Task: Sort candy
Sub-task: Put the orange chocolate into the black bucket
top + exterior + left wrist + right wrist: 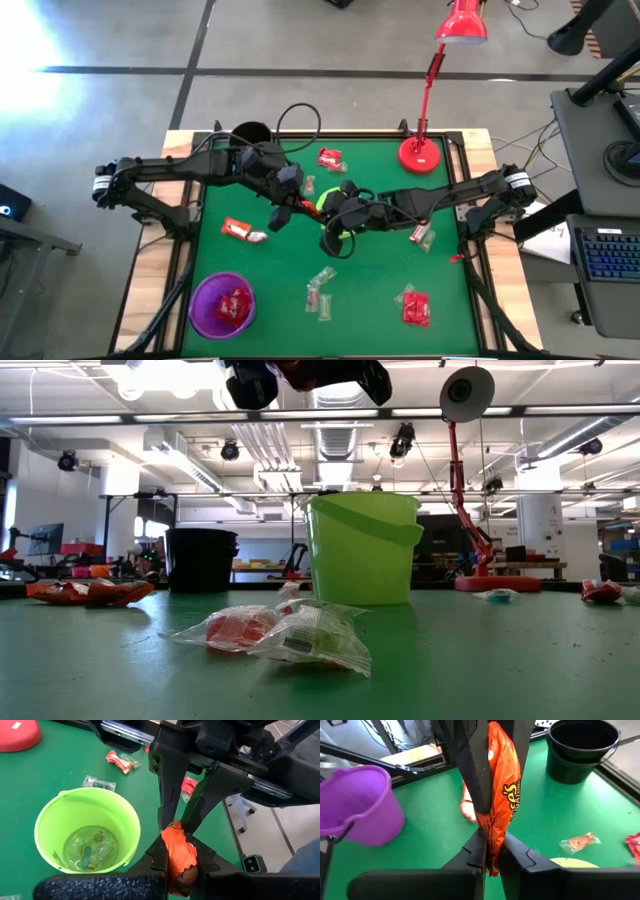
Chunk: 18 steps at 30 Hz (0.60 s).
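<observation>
My left gripper [180, 865] and my right gripper [492, 851] meet over the middle of the green table [370, 270], both clamped on one orange candy packet [501, 790] stretched between them, just beside the lime-green cup [85, 835]. In the high view the packet [300, 208] shows only as a short orange strip between the two dark grippers, and the cup [330, 203] is largely covered by my right arm.

Surroundings: a purple cup [222, 305] with red candy inside stands near the table's front left corner; a black cup [251, 133] stands at the far left edge. A red desk lamp [422, 153] rests its base at the far edge. Loose candy lies scattered: a red packet [330, 158] beyond the grippers, a red-orange one [237, 229] to the left, pale clear ones [320, 290] toward the front, red ones [414, 307] at the front right, and one [421, 236] under my right arm.

The left wrist view shows clear-wrapped sweets [92, 851] at the bottom of the lime-green cup.

Surface and room: green felt on a wooden frame; grey floor with dark tape lines; a workshop with ceiling lights behind.

Limits: in the low view the grippers are cut off by the upper edge, and the nearest clear wrappers [290, 635] hide at most the left edge of the cup's base.
</observation>
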{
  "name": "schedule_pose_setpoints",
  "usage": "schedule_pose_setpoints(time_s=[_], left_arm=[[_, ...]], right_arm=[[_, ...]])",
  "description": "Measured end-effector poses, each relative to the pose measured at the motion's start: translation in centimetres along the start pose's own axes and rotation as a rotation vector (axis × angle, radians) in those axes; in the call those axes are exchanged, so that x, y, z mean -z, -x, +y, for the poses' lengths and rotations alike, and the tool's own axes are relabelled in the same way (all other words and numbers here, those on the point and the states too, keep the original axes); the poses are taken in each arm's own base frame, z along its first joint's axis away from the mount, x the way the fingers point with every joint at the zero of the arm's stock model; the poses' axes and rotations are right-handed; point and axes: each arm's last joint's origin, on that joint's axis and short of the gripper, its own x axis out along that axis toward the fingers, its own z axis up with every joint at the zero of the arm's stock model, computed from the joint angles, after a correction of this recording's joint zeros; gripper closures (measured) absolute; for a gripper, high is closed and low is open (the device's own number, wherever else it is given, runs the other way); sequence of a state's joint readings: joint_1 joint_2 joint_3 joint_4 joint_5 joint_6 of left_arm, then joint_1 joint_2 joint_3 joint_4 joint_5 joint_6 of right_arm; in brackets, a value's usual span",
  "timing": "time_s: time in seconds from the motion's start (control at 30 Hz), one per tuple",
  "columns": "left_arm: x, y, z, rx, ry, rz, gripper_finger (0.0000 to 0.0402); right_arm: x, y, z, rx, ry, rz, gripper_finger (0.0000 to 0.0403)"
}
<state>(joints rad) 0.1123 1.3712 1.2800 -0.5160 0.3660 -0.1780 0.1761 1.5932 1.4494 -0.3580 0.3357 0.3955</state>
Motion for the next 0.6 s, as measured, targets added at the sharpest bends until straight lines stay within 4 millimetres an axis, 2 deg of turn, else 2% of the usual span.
schedule_pose_setpoints(time_s=[0.33,0.6], left_arm=[[0.09,0.00,-0.03,0.014,0.003,0.011,0.0391],[0.33,-0.02,-0.07,0.015,0.025,0.034,0.0391]], right_arm=[[0.05,0.02,0.07,-0.004,-0.012,0.003,0.0306],[0.05,0.02,0.06,-0.004,-0.012,0.003,0.0270]])
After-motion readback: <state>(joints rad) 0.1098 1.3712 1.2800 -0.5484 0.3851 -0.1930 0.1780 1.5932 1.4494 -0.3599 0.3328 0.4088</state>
